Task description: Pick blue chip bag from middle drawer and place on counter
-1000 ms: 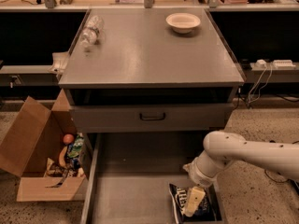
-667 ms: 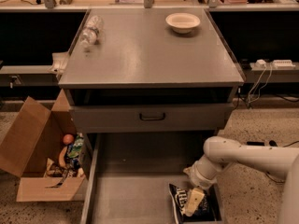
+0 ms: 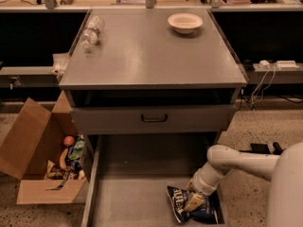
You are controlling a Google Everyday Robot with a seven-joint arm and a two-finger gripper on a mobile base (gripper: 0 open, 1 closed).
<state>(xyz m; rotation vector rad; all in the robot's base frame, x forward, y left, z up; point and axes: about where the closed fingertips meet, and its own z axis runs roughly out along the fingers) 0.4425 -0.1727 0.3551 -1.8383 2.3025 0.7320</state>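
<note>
Grey drawer floor, near right corner: the blue chip bag [image 3: 177,201] lies flat on the middle drawer [image 3: 128,202], which stands pulled out towards the near side. The end effector [image 3: 194,202] is down on the right part of the bag, in contact with it. It is partly open and closing on the foil.

Progress, by judgement: the reach is done. The bag has not left the drawer, so the lift, the carry and the placing are all outstanding.

Edges: the bag sits close to the drawer's right wall, and the arm [image 3: 236,162] comes in over that wall from the right. Above and just far of the bag, the upper drawer front [image 3: 154,118] and the near lip of the counter [image 3: 151,60] overhang the far part of the drawer. A straight vertical lift looks clear of them, but a lift angled towards the far side would likely meet that lip.

Open room: the counter carries a bowl [image 3: 184,22] far right and a water bottle [image 3: 91,31] lying far left. The middle and near portions are bare, well apart from both. A cardboard box [image 3: 28,145] stands on the floor left of the drawer, away from the likely path.
</note>
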